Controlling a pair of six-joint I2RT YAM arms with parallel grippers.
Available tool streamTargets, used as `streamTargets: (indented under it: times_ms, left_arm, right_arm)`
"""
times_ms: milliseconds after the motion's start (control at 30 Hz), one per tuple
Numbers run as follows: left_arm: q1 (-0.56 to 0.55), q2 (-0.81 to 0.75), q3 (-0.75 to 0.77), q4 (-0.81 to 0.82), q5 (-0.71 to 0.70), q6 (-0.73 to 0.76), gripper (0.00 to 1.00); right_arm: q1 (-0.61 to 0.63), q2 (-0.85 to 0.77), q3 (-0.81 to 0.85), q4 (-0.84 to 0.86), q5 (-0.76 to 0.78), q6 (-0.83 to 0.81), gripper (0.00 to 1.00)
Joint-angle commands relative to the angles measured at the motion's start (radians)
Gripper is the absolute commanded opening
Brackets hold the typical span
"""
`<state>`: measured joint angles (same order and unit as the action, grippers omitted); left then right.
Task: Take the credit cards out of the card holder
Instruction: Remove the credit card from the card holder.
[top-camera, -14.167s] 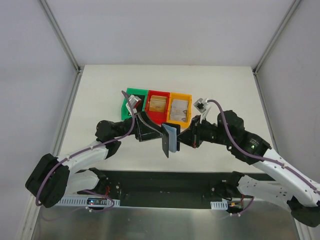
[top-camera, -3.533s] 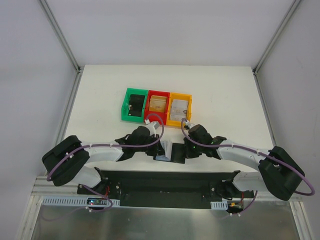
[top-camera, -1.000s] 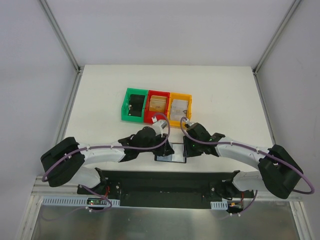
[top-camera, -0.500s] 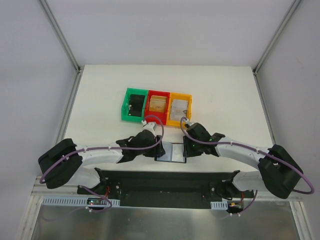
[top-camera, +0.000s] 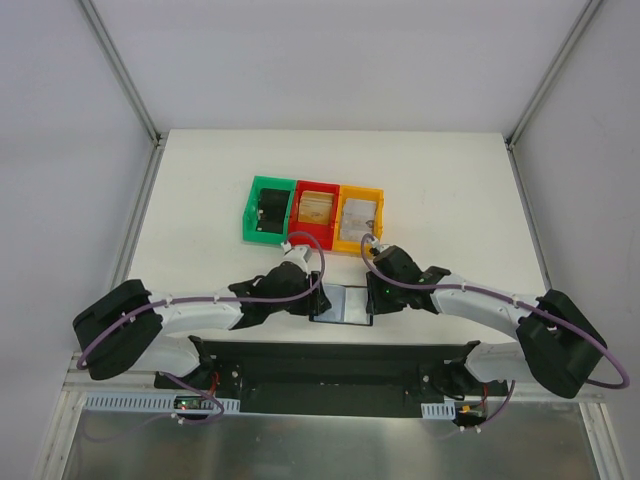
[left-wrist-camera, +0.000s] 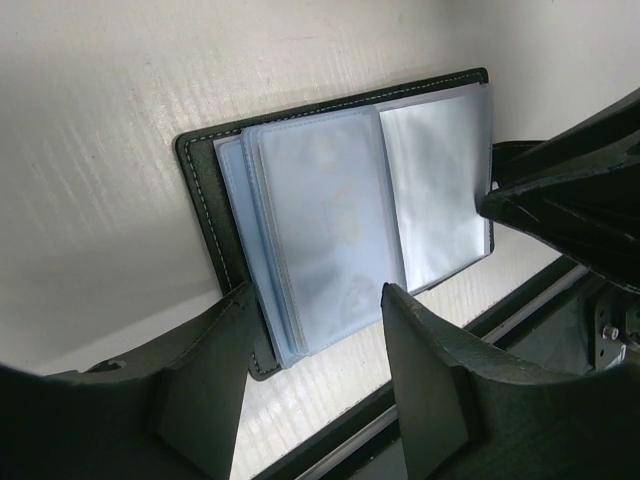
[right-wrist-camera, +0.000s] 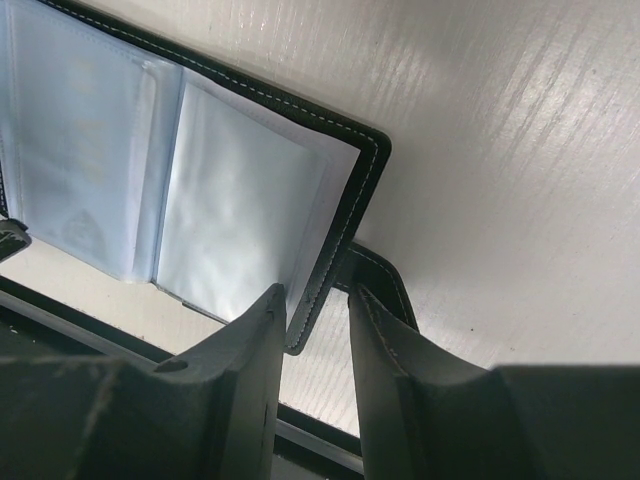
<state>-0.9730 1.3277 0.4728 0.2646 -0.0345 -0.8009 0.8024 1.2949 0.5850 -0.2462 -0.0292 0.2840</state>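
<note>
Left hand (top-camera: 314, 292) sits back a little from where it was half a second ago, its fingers wide apart over the near left edge of the card holder (top-camera: 342, 303). In the wrist view the left hand (left-wrist-camera: 318, 300) straddles that edge without closing on it.

Across the white desk (top-camera: 200, 200), the biggest change is that the holder no longer hangs in the air between my two arms. It lies flat and open at the near edge, just ahead of the black base rail (top-camera: 330, 352).

Farther out, a tan credit card (top-camera: 317, 207) lies in the red bin (top-camera: 318, 184) and a pale one (top-camera: 358, 212) in the yellow bin (top-camera: 362, 188).

Right hand (right-wrist-camera: 315, 300) has its fingers a narrow gap apart over the holder's far right edge. Whether they press on it I cannot tell.

Clear sleeves (left-wrist-camera: 330, 210) fan out inside. I see only a faint print on one, so I cannot say whether a card remains. I judge the emptying nearly done, with a check of the sleeves left.
</note>
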Motion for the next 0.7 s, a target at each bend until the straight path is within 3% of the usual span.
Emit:
streamTargets:
  times_ms: [0,667]
  left_arm:
    - [0.007,-0.088,-0.036,0.036,-0.034,-0.009,0.53]
    - [0.008,0.022,-0.023,0.130,0.065,0.002,0.52]
  right_arm:
    - [0.000,0.018,-0.031,0.019,0.022,0.007,0.35]
    - [0.000,0.021,-0.033,0.021,0.022,0.007,0.34]
